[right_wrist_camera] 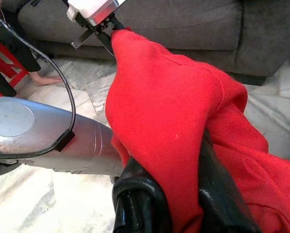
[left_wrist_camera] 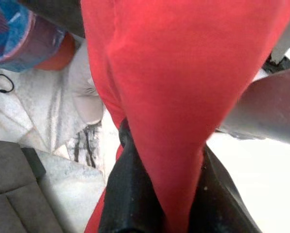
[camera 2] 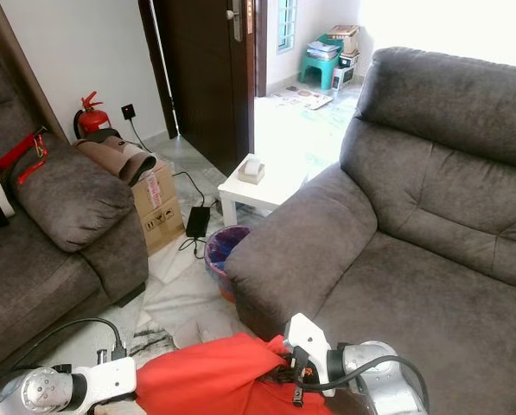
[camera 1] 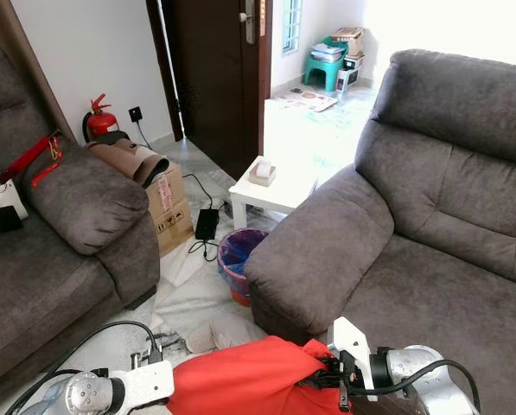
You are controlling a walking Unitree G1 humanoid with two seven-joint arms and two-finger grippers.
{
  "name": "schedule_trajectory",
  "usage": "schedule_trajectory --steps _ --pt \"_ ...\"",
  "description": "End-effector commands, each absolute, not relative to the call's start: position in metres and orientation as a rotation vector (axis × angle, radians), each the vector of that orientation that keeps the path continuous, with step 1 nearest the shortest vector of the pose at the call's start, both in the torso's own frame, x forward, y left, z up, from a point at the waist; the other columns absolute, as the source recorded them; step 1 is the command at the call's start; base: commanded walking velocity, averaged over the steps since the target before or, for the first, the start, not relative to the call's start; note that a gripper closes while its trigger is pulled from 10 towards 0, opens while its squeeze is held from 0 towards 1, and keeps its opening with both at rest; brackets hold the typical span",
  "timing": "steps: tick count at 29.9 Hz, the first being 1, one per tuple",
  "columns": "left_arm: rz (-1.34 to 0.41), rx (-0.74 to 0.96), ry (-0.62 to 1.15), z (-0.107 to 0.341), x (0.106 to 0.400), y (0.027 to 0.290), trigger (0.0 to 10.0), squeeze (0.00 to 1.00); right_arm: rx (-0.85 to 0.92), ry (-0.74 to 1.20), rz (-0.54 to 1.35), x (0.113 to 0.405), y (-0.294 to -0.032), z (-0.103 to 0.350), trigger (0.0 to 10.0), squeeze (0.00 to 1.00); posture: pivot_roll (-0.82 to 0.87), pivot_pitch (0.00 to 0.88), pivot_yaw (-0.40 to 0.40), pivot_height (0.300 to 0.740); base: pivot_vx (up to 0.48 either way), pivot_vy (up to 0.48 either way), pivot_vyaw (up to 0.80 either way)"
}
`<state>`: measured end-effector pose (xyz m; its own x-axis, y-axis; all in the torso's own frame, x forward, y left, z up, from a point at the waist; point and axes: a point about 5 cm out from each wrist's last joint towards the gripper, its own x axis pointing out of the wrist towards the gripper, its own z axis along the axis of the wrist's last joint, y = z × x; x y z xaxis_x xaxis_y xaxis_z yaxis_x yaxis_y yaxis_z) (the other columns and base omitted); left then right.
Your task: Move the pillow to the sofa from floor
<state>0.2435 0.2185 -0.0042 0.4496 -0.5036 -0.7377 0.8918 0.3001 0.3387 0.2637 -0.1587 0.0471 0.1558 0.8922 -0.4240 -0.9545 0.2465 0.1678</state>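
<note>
Left eye view, left to right: left tool (left_wrist_camera: pixel 159 194), fingers pinched shut on a fold of the red pillow (camera 1: pixel 249 380); pillow slung low between both arms, off the floor, just short of the sofa (camera 1: pixel 448 285) seat; right tool (right_wrist_camera: pixel 179 194), likewise clamped tight on red fabric. Purple-lined bin (camera 1: pixel 238 259) and white desk (camera 1: pixel 270 186) just beyond, beside the sofa arm. Risk, as a judgement: thin folds of cloth gripped, not the stuffing, so likely to slip or tear loose under the weight; uneven lifting apt to drag a corner against the sofa arm and tug the pillow free, down toward the bin.
</note>
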Motion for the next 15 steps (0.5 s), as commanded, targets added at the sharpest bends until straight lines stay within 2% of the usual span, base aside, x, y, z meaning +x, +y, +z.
schedule_trajectory --steps 1,10,13,15 --pt "-0.988 0.819 0.546 0.000 0.248 0.218 0.0 0.00 -0.140 0.371 1.356 0.274 -0.151 0.065 10.0 0.00 0.15 0.000 0.002 0.740 0.000 0.000 0.00" --pt "-0.979 0.784 0.511 0.003 0.251 0.213 0.0 0.00 -0.139 0.369 1.353 0.274 -0.152 0.066 10.0 0.00 0.14 0.000 -0.003 0.740 0.000 0.000 0.00" --pt "-0.953 0.745 0.470 0.010 0.256 0.210 0.0 0.00 -0.139 0.374 1.354 0.273 -0.152 0.065 10.0 0.00 0.13 0.000 -0.006 0.740 0.000 0.000 0.00" --pt "-0.914 0.656 0.406 0.018 0.262 0.205 0.0 0.00 -0.145 0.369 1.345 0.274 -0.151 0.066 10.0 0.00 0.12 0.000 -0.005 0.740 0.000 0.000 0.00"
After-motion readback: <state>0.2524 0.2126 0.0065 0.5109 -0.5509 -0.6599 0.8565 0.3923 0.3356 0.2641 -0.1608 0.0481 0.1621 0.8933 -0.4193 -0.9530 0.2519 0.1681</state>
